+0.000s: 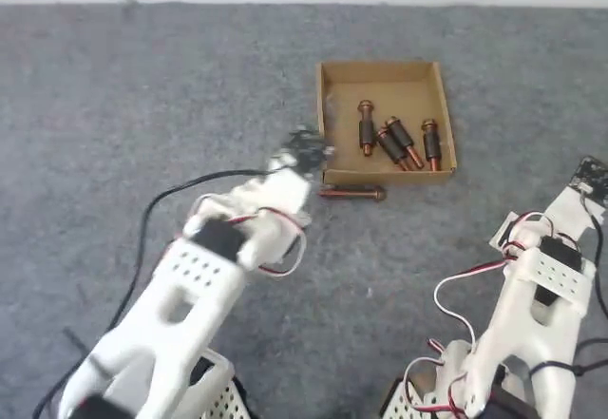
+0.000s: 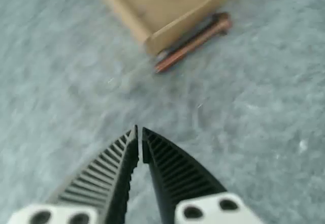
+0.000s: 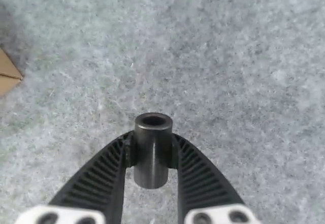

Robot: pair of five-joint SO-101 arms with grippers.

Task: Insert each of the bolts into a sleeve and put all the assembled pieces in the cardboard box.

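Right gripper (image 3: 151, 141) sits closest to its wrist camera. I read it as clamped on a black sleeve (image 3: 152, 158): both ribbed fingers (image 3: 109, 173) press the sleeve's sides, and the open bore shows at the end nearest the fingertips. Grey carpet (image 3: 228, 56) lies beneath, and a corner of the cardboard box (image 3: 7, 76) shows beyond, well apart from the sleeve.

Left gripper (image 2: 138, 132) has its fingers together, with only a thin slit between the tips, and it holds nothing. It hovers over bare carpet. Beyond it, one loose bolt (image 2: 193, 42) lies flat on the carpet along the outside of the box wall, just beside it; I cannot tell whether the two touch.

From the high view, the left gripper (image 1: 302, 153) hangs near the box's corner, close to one end of the bolt (image 1: 351, 192). Farther on, the cardboard box (image 1: 380, 85) holds four assembled pieces (image 1: 399, 137), lying side by side toward one side of its floor.

My judgement is that the step in hand is the last pairing, with the sleeve secured and the bolt not yet picked up.

Next move, as I judge it:
1. Open the left jaws.
2. Lower them across the bolt's shank, working from the carpet side, since the box wall leaves little room behind it.
3. Close, lift, and line the shank up with the bore held by the right gripper.

A misjudged descent could push the bolt against the wall or shift the box.
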